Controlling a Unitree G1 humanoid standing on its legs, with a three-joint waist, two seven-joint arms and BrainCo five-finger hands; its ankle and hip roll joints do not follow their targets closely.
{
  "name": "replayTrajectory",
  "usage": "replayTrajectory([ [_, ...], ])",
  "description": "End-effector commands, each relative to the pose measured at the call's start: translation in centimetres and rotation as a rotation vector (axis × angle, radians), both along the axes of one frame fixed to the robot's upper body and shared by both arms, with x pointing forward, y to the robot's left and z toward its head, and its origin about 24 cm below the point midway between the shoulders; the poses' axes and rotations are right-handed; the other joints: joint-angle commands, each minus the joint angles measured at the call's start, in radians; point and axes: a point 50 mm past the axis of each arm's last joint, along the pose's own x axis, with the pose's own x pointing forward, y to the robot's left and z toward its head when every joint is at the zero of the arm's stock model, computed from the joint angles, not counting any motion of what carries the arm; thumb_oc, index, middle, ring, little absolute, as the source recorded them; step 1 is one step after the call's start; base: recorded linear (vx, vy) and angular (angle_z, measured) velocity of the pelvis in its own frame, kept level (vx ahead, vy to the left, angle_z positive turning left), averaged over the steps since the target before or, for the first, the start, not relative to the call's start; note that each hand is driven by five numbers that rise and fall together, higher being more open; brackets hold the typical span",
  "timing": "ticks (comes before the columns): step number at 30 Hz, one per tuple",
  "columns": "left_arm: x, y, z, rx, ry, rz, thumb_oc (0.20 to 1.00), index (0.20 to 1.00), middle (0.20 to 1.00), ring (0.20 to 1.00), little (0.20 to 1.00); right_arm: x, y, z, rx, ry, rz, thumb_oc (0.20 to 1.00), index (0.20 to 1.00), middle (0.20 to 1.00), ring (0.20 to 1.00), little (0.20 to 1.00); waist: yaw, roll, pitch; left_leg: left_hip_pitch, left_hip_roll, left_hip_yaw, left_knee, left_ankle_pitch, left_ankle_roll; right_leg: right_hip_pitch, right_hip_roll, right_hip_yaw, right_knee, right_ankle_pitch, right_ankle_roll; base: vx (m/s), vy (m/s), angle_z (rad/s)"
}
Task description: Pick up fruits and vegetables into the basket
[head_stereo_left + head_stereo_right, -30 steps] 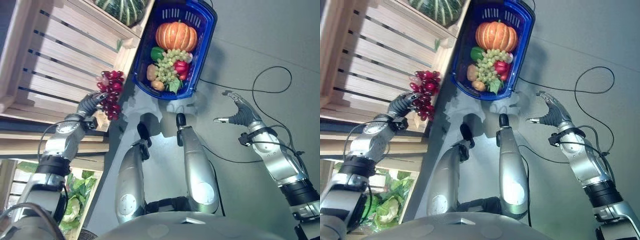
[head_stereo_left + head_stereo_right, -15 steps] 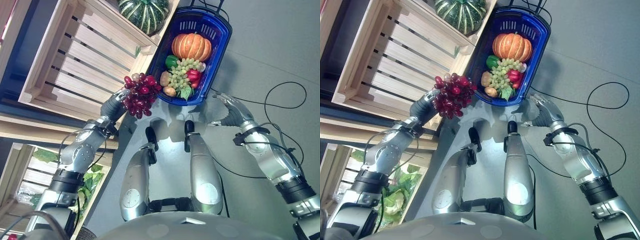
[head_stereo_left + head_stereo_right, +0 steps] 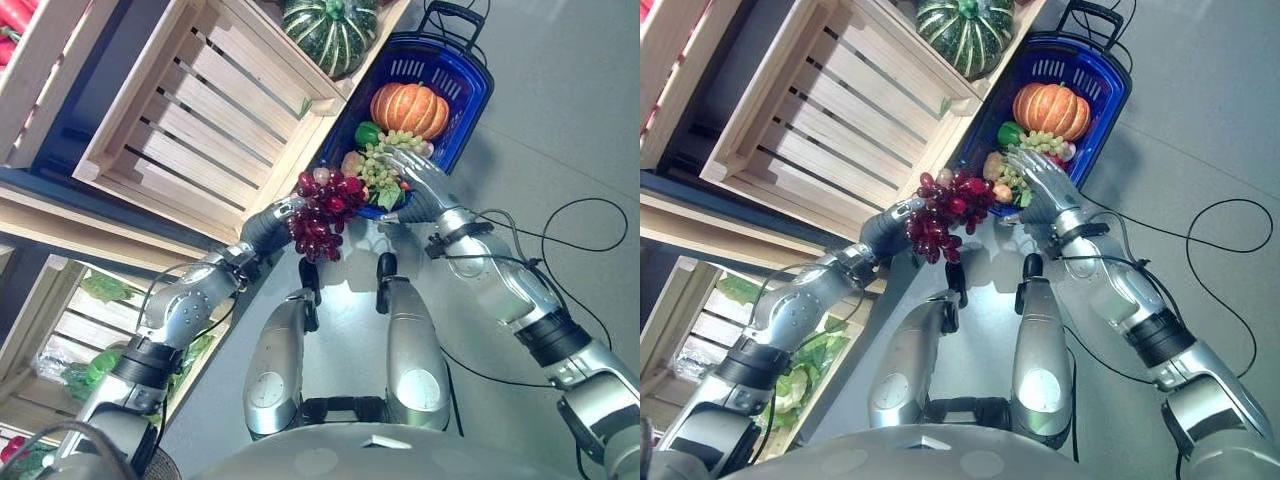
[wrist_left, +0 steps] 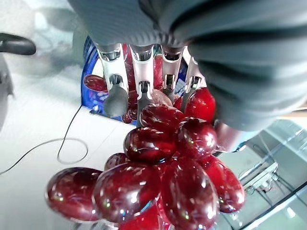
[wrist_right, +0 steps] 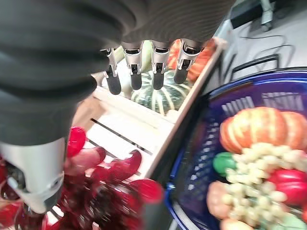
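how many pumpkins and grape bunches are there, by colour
orange pumpkin: 2
green striped pumpkin: 1
green grape bunch: 1
red grape bunch: 1, held in the left hand
total: 5

Grapes (image 3: 322,212) just left of basket (image 3: 470,110); crate (image 3: 205,110) further left
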Motion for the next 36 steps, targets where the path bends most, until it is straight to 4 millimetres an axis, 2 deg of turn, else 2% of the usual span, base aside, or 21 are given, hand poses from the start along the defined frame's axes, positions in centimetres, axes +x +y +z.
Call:
replayTrajectory([
  [1, -1.3, -3.0, 2.7, -0.179, -0.097, -0.182, 0.200, 0.200, 0.200, 0.200, 0.200, 0.5, 2.1, 0.8, 0.064, -0.032, 0.041, 1.000, 1.000, 1.000, 1.000, 1.000, 0.012, 0.010, -0.047, 0.030, -0.074, 0.055, 0.110, -0.166, 0.079, 0.103, 0.019, -0.014, -0.108, 0.021, 0.033, 0.00, -0.015, 0.04],
  [11, -2.0, -5.9, 2.9, -0.244, -0.121, -0.317, 0.200, 0.200, 0.200, 0.200, 0.200, 0.8, 5.4, -0.5, 0.198, 0.123, 0.129, 1.000, 1.000, 1.000, 1.000, 1.000, 0.029, 0.012, -0.047, 0.050, -0.079, 0.042, 0.101, -0.165, 0.074, 0.132, 0.008, -0.032, -0.128, 0.030, 0.033, -0.01, -0.009, 0.05],
  [16, -2.2, -6.8, 3.3, -0.246, -0.166, -0.372, 0.200, 0.200, 0.200, 0.200, 0.200, 0.9, 6.1, -1.7, 0.182, 0.201, 0.137, 1.000, 1.000, 1.000, 1.000, 1.000, 0.034, 0.008, -0.047, 0.050, -0.079, 0.042, 0.097, -0.163, 0.075, 0.134, 0.003, -0.041, -0.133, 0.035, 0.034, -0.02, -0.022, 0.04],
  [22, -2.3, -7.4, 3.7, -0.221, -0.216, -0.422, 0.200, 0.200, 0.200, 0.200, 0.200, 1.1, 6.2, -2.5, 0.107, 0.201, 0.118, 1.000, 1.000, 1.000, 1.000, 1.000, 0.034, 0.003, -0.047, 0.042, -0.077, 0.044, 0.102, -0.166, 0.077, 0.124, 0.002, -0.045, -0.129, 0.039, 0.035, 0.00, 0.000, 0.00],
  [27, -2.4, -8.1, 3.9, -0.205, -0.207, -0.467, 0.200, 0.200, 0.200, 0.200, 0.200, 0.9, 6.9, -1.7, 0.106, 0.141, 0.196, 1.000, 1.000, 1.000, 1.000, 1.000, 0.029, 0.002, -0.047, 0.039, -0.077, 0.044, 0.101, -0.165, 0.079, 0.121, 0.004, -0.044, -0.130, 0.042, 0.035, 0.00, -0.007, 0.02],
  [28, -2.4, -8.2, 3.9, -0.205, -0.198, -0.476, 0.200, 0.200, 0.200, 0.200, 0.200, 0.7, 7.2, -1.2, 0.127, 0.128, 0.234, 0.200, 0.200, 0.200, 0.200, 0.200, 0.028, 0.003, -0.047, 0.038, -0.078, 0.042, 0.103, -0.165, 0.078, 0.118, 0.004, -0.043, -0.128, 0.044, 0.036, 0.00, 0.000, 0.00],
  [32, -2.5, -8.6, 3.7, -0.225, -0.168, -0.479, 0.200, 0.200, 0.200, 0.200, 0.200, 0.2, 8.0, 0.0, 0.190, 0.121, 0.321, 0.200, 0.200, 0.200, 0.200, 0.200, 0.027, 0.001, -0.047, 0.038, -0.080, 0.038, 0.102, -0.164, 0.077, 0.119, 0.006, -0.043, -0.128, 0.043, 0.037, 0.00, 0.000, 0.00],
  [36, -2.6, -8.8, 3.6, -0.247, -0.152, -0.476, 0.200, 0.200, 0.200, 0.200, 0.200, 0.0, 8.2, 0.6, 0.234, 0.092, 0.337, 0.200, 0.200, 0.200, 0.200, 0.200, 0.028, -0.002, -0.047, 0.036, -0.080, 0.035, 0.103, -0.165, 0.078, 0.118, 0.007, -0.046, -0.128, 0.043, 0.037, -0.01, -0.024, 0.02],
])
